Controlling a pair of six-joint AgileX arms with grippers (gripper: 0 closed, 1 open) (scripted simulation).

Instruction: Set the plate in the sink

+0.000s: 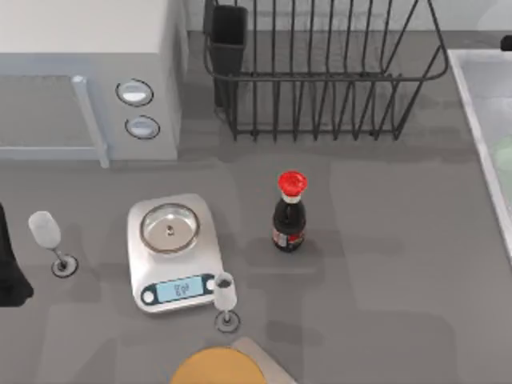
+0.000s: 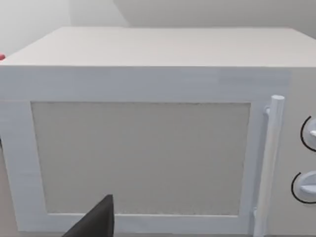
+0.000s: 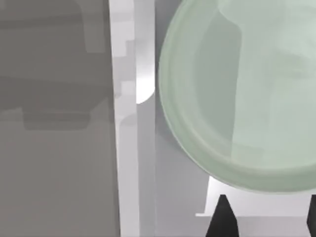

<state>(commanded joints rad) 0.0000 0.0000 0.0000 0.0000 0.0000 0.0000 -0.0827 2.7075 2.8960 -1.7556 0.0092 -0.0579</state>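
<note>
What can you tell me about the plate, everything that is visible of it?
The plate is large, round and pale mint green, glossy, with a shallow raised rim. In the right wrist view it lies over the pale basin of the sink, inside the sink's raised rim. In the top view a green edge of it shows in the sink at the table's right side. The dark fingertips of the right end effector sit just off its rim; contact cannot be judged.
</note>
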